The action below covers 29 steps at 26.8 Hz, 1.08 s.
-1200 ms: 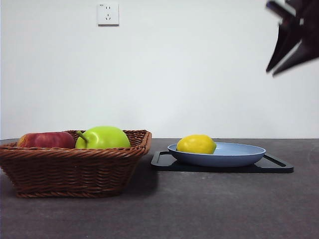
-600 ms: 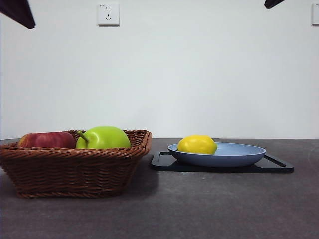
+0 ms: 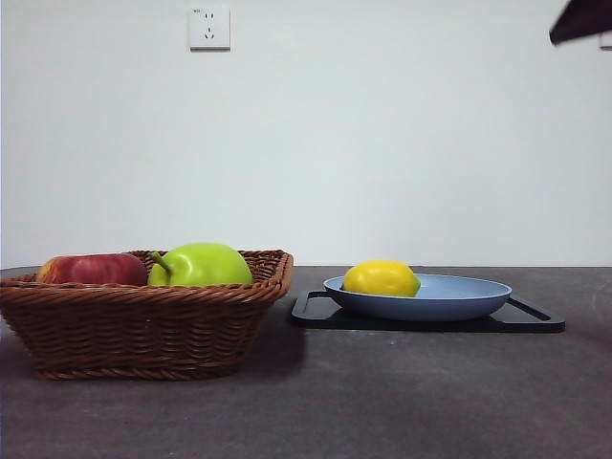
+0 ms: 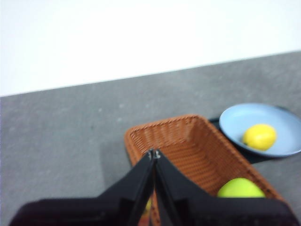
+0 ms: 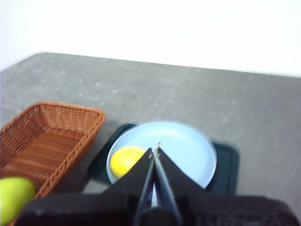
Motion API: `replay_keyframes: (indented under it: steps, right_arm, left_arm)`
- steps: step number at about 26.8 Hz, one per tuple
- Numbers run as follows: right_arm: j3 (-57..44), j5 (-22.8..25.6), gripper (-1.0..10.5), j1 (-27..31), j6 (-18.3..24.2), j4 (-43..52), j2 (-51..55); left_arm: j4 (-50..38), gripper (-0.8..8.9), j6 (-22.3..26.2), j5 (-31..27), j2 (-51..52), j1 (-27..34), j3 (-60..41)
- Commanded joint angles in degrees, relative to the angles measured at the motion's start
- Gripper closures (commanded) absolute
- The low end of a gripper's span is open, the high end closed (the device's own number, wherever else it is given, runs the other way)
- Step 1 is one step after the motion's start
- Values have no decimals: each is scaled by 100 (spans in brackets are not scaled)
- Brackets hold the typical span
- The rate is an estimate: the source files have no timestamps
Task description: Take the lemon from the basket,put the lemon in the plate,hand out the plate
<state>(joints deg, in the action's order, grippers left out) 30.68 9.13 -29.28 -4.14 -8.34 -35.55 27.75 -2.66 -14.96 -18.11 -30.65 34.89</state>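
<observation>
The yellow lemon (image 3: 381, 277) lies in the blue plate (image 3: 459, 298), at its left side. The plate rests on a flat black tray (image 3: 531, 319). The wicker basket (image 3: 143, 325) stands to the left. My right gripper (image 5: 155, 149) is shut and empty, high above the plate (image 5: 188, 150) and lemon (image 5: 124, 160); it shows as a dark tip (image 3: 581, 19) at the front view's top right. My left gripper (image 4: 154, 153) is shut and empty, high above the basket (image 4: 183, 141); the lemon (image 4: 259, 136) and plate (image 4: 240, 120) lie beyond it.
A green apple (image 3: 201, 265) and a red apple (image 3: 91, 269) lie in the basket. A white wall socket (image 3: 209, 28) is on the back wall. The grey tabletop (image 3: 402, 402) stretches in front of the basket and tray.
The dark arm tip at the top left has gone out of the front view. The right arm's tip lifted away, then shows again at the top right corner. The fruit and plate have not moved.
</observation>
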Motion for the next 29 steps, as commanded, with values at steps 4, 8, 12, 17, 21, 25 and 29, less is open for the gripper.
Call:
replay_keyframes:
  steps: [4, 8, 12, 17, 21, 25, 29]
  right_arm:
    - [-17, 24, 943, -37, -413, 52, -116]
    - [-17, 39, 943, -35, -396, 55, -118]
    - [-17, 39, 943, -31, -396, 55, -107]
    - [-17, 31, 943, -31, -396, 55, -107]
    - [-17, 35, 943, -31, -396, 55, -107]
    - [-17, 31, 943, -31, -396, 55, -109]
    - [-17, 31, 943, -31, -396, 52, -109]
  left_arm:
    - [-17, 804, -52, -11, -2, -11, 26]
    - [-20, 804, -52, 7, -2, -11, 26]
    - [-20, 804, -52, 2, -2, -11, 26]
    - [-20, 804, -52, 17, 2, -11, 26]
    - [168, 804, 402, -2, 299, 238, 26]
    - [437, 804, 575, 24, 874, 990, -72]
    - [66, 804, 575, 22, 1346, 2055, -511]
